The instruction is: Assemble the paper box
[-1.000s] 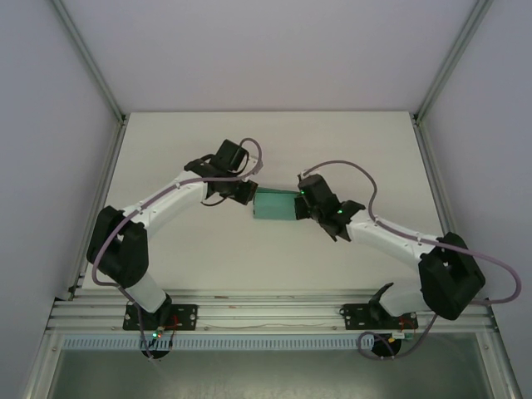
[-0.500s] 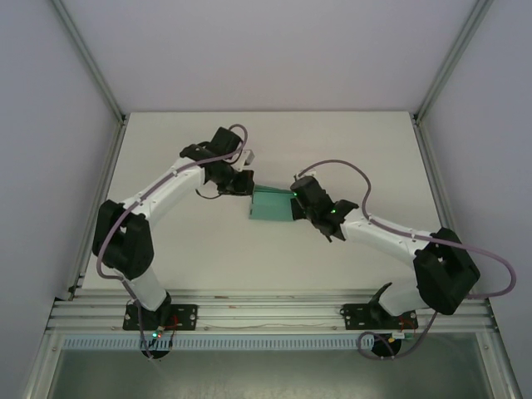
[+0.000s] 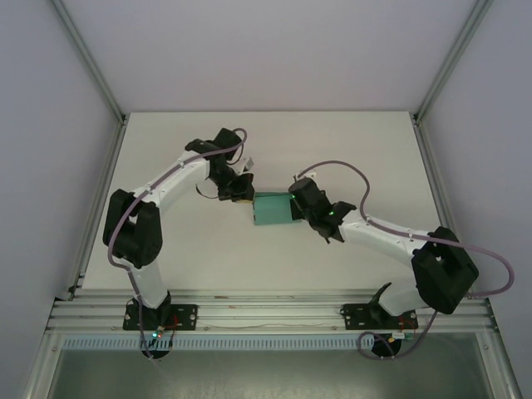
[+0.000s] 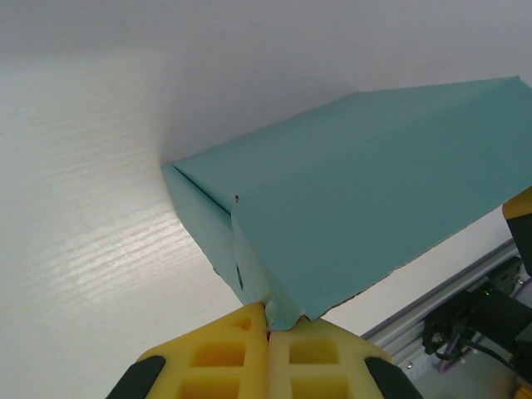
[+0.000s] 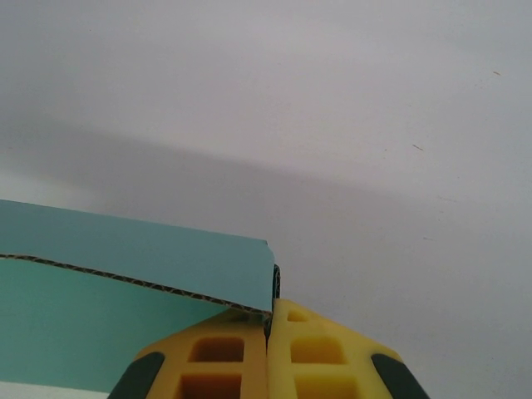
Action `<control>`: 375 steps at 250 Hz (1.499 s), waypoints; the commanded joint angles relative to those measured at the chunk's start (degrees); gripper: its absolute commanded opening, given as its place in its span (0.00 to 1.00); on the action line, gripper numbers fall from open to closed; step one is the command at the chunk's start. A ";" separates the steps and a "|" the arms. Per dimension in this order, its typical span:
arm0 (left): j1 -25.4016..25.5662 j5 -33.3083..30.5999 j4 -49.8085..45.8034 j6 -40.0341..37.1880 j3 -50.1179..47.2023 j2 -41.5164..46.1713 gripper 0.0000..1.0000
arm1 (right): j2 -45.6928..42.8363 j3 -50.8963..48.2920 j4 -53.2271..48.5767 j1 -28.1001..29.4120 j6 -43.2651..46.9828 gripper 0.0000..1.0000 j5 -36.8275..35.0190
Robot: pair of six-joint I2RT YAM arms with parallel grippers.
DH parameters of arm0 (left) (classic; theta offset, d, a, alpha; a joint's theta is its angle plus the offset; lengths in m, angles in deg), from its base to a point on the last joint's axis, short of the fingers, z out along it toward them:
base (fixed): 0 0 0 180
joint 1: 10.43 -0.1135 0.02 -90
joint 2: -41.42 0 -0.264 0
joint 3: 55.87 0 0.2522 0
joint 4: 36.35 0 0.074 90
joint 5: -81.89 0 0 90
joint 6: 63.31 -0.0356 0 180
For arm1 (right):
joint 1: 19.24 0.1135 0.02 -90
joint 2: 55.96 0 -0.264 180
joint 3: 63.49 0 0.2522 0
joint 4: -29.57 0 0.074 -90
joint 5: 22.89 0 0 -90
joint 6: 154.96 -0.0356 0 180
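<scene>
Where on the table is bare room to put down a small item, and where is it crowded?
Bare: the far strip of the table between the paper box and the back wall, and the near strip between box and front rail. Crowded: the middle, where the left gripper and right gripper pinch the box's ends.

The white table [image 3: 183, 249] bears a teal paper box [image 3: 272, 209] near its middle.

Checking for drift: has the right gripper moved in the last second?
Yes. The right gripper has slid slightly left in the top view, away from the table's right edge.
</scene>
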 commanded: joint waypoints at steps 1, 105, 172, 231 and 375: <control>-1.33 3.75 -5.02 -0.22 1.98 -0.81 0.00 | 2.72 -2.88 -5.27 1.37 -0.34 0.00 2.97; -3.75 13.18 -5.53 -1.55 1.13 0.63 0.00 | 2.23 -6.32 -2.74 2.39 4.34 0.00 1.33; -4.48 17.16 -6.82 -1.72 2.05 -0.85 0.00 | 2.28 -7.01 -1.78 2.49 4.63 0.00 1.60; -6.60 20.57 -4.58 1.84 -1.83 -0.95 0.00 | 2.55 -7.35 -0.92 2.62 4.75 0.00 1.36; -7.05 22.90 0.93 11.90 -1.90 -2.92 0.00 | 4.70 -5.67 -2.53 4.06 4.97 0.00 0.84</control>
